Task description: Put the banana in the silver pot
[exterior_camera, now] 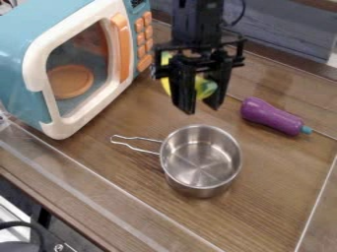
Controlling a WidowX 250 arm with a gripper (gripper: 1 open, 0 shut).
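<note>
- The banana [194, 90], a small yellow toy with a green patch showing low on its right side, hangs in the air between the black fingers of the gripper [195, 91], clear of the table.
- The gripper is closed on the banana; its fingers [176, 87] point steeply down and frame the fruit on both sides, so only a strip of yellow shows between them.
- The black arm rises from the gripper toward the far edge of the scene and leaves the picture at the top.
- The silver pot [202, 160] stands upright on the table, nearer than the gripper and slightly to its right; the banana is above and beyond the pot's far rim, not inside it.
- The pot is round, shiny and shallow, and its interior holds nothing.
- A thin wire loop handle [134, 144] sticks out from the pot's left side and is held up above the table.
- A purple toy eggplant [270, 115] with a teal stem end lies on its side to the right of the gripper, well apart from the pot.
- A toy microwave [73, 61], teal with a cream front and an orange control panel, stands at the far left; an orange dish shows through its window.
- The wooden table [105, 187] is brown with dark grain, and a glossy reflection runs along its near edge.
</note>
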